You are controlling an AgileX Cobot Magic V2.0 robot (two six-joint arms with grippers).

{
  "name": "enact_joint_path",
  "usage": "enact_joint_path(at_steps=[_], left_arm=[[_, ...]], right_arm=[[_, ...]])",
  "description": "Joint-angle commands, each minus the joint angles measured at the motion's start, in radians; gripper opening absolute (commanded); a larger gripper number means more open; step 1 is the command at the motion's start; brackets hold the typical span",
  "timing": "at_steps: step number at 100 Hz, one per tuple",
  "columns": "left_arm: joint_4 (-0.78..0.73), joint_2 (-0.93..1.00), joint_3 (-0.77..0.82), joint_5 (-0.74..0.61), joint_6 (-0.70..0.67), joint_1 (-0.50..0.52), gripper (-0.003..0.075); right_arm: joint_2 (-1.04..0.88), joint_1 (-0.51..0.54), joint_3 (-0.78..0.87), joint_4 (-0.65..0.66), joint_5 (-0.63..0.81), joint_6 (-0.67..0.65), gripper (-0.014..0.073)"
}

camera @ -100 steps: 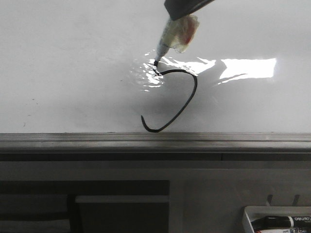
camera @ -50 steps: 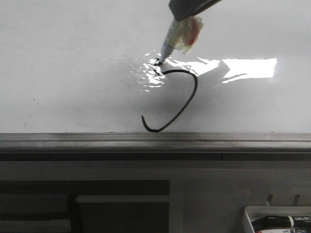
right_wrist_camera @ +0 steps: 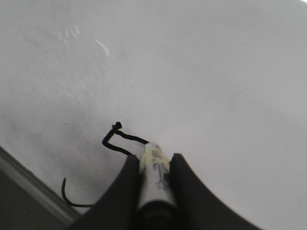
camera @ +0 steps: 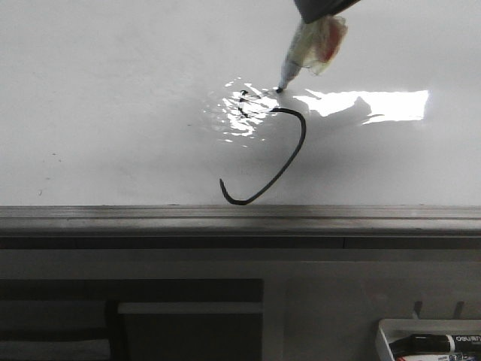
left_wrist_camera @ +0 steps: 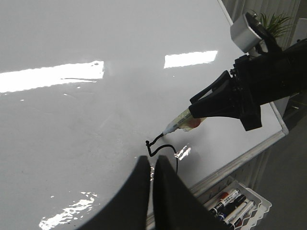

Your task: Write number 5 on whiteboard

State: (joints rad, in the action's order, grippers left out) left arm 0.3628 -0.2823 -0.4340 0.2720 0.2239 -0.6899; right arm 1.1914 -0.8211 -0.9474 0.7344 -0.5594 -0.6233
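The whiteboard is glossy white with glare and a grey edge rail. On it is the number 5: a big open hook, a short stem and a slanted top stroke, also seen in the left wrist view and right wrist view. My right gripper is shut on a marker wrapped in tape, its tip touching the board at the right end of the top stroke. My left gripper is shut and empty, held back away from the board.
A small white tray with several markers hangs below the board's rail at the right. A dark shelf is below the rail at the left. A plant stands beyond the board's far corner.
The marker tip has moved right from the top of the stem, drawing the slanted top stroke. The right gripper moved right with it.
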Motion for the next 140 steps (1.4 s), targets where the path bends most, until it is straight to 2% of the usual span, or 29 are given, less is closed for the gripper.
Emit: enact_joint_path(at_steps=[1, 31, 54, 68, 81, 89, 103, 108, 112, 121, 129, 140], left_arm=[[0.011, -0.010, -0.029, -0.073, -0.006, 0.002, -0.0020], [0.011, -0.010, -0.029, -0.073, -0.006, 0.002, -0.0020], [0.011, -0.010, -0.029, -0.075, -0.006, 0.002, -0.0020], [0.011, -0.010, -0.029, -0.082, -0.006, 0.002, -0.0020], [0.011, -0.010, -0.029, -0.081, -0.006, 0.002, -0.0013], [0.011, -0.024, -0.039, -0.067, -0.004, 0.002, 0.0064], [-0.035, -0.112, -0.115, 0.034, 0.023, 0.002, 0.0367], [-0.049, -0.153, -0.149, 0.072, 0.039, 0.002, 0.0427], [-0.049, -0.189, -0.174, 0.108, 0.079, 0.002, 0.0442], [-0.048, -0.265, -0.240, 0.193, 0.169, 0.002, 0.0438], [-0.045, -0.327, -0.297, 0.258, 0.246, -0.006, 0.0438], [-0.034, -0.402, -0.358, 0.330, 0.334, -0.015, 0.0438]], right_arm=[[-0.025, 0.019, 0.002, 0.091, -0.114, -0.004, -0.0043], [-0.108, 0.127, 0.066, 0.098, -0.104, -0.043, -0.0043], [-0.118, 0.138, 0.066, 0.098, -0.033, -0.043, -0.0043], [-0.173, 0.081, 0.030, 0.094, 0.012, -0.041, -0.0043], [-0.257, -0.021, -0.022, 0.106, 0.152, -0.025, -0.0043], [-0.277, -0.060, -0.052, 0.134, 0.181, -0.025, -0.0043], [-0.269, -0.076, -0.062, 0.140, 0.177, -0.020, -0.0053], [-0.261, -0.078, -0.062, 0.129, 0.181, -0.020, -0.0069], [-0.253, -0.078, -0.062, 0.109, 0.190, -0.020, -0.0069], [-0.231, -0.083, -0.054, -0.002, 0.219, 0.074, -0.0069], [-0.206, -0.113, -0.048, -0.156, 0.200, 0.279, -0.0069], [-0.175, -0.163, -0.046, -0.335, 0.097, 0.535, -0.0069]])
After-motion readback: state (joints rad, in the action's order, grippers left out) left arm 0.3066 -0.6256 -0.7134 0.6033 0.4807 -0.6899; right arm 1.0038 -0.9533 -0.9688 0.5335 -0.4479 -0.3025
